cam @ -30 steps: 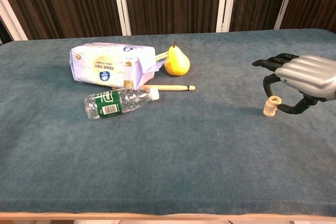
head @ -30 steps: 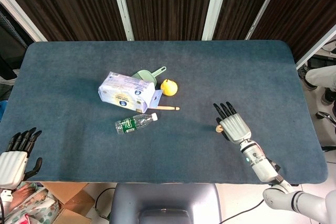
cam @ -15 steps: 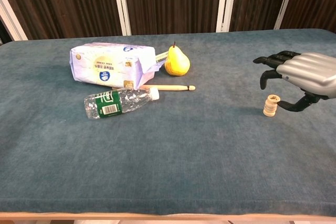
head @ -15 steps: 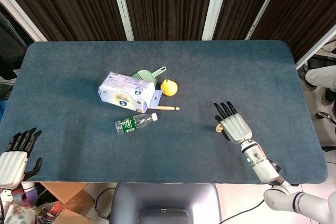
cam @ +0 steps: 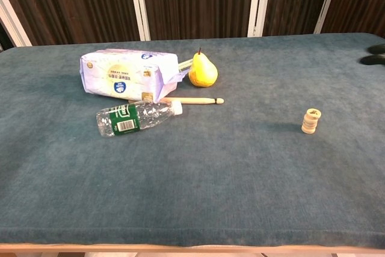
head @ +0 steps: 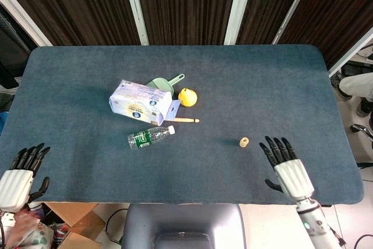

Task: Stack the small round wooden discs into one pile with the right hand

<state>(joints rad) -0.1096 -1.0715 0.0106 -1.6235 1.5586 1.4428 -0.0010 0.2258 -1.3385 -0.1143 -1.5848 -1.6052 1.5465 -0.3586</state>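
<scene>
The small wooden discs stand as one short pile (head: 244, 142) (cam: 310, 121) on the blue cloth, right of the table's middle. My right hand (head: 287, 169) is open, fingers spread, near the table's front right edge, a short way right of and nearer than the pile, touching nothing. In the chest view only its dark fingertips (cam: 374, 54) show at the right border. My left hand (head: 20, 176) is open off the front left corner of the table, holding nothing.
A tissue pack (head: 141, 102), a green scoop (head: 165, 81), a yellow pear (head: 187, 97), a wooden stick (head: 182, 119) and a lying water bottle (head: 150, 136) cluster left of centre. The blue table (head: 262, 80) spreads around the pile.
My right hand has pulled back from the pile toward the front right edge, leaving the discs standing alone. It has nearly left the chest view. The left hand barely moved.
</scene>
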